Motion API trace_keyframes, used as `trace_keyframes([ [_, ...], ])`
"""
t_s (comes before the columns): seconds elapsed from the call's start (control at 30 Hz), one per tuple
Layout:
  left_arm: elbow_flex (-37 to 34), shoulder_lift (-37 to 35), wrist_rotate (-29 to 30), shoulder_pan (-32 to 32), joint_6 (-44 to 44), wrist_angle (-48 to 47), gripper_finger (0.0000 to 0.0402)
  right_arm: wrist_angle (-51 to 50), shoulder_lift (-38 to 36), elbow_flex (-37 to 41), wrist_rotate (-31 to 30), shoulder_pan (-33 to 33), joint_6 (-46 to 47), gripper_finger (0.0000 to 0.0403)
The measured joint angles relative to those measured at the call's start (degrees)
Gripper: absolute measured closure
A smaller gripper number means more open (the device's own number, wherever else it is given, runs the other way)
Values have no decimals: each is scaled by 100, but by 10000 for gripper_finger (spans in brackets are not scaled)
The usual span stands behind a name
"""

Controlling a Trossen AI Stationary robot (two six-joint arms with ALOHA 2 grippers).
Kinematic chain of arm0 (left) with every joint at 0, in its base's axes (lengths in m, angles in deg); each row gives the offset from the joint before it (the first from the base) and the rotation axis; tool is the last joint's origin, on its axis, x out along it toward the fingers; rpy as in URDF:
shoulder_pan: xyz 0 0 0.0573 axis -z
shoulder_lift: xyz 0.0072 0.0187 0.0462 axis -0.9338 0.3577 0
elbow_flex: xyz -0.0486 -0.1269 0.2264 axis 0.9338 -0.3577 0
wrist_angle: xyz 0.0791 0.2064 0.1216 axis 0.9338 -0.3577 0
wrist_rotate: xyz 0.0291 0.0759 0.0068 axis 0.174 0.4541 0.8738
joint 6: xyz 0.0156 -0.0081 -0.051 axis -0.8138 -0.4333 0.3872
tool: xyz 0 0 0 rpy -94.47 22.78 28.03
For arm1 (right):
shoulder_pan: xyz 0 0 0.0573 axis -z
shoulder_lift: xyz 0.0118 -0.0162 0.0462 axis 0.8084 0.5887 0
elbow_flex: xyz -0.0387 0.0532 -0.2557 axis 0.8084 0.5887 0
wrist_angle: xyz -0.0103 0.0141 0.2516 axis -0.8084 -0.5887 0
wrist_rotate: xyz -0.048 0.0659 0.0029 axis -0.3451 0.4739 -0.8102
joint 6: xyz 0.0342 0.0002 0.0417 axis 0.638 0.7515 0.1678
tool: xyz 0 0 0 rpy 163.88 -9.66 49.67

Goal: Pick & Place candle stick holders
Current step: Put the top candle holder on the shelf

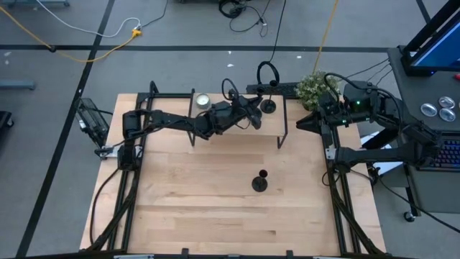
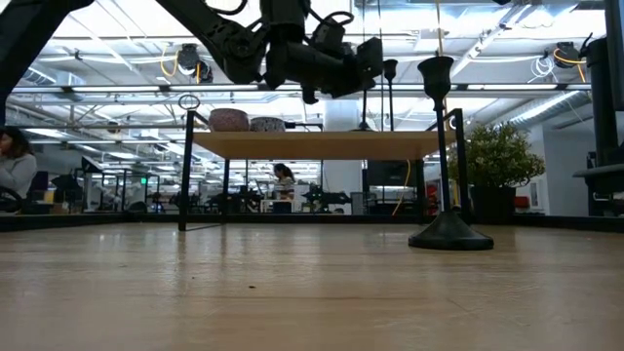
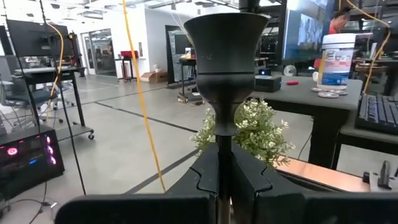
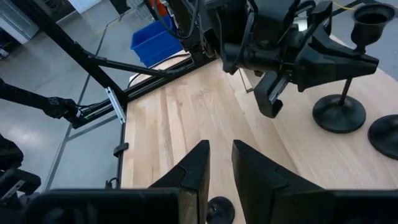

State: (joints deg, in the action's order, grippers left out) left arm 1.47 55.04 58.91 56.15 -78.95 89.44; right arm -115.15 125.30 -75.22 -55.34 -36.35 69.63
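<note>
My left pincer [image 3: 222, 180] grips one candle stick holder [image 3: 222, 68] by its stem, raised over the shelf [image 2: 322, 144]. Second holder [image 1: 259, 183] stands on the bench [image 1: 215, 208]. My right pincer [image 4: 221, 163] waits, narrowly parted, at the bench's right side.

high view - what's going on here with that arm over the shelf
The left tool is clamped on the stem of one candle stick holder, over the raised shelf at the back of the table. A second holder stands alone on the tabletop in front of the shelf. The right tool waits open near the table's right edge.
</note>
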Motion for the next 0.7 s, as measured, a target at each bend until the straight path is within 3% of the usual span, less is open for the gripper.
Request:
trace_keyframes([
  [0.53,13,-75,139,-15,287,-357,388,-2,0,0,2,0,-302,344],
  [0.7,17,-79,241,-21,380,-536,364,-2,0,0,2,0,-302,344],
])
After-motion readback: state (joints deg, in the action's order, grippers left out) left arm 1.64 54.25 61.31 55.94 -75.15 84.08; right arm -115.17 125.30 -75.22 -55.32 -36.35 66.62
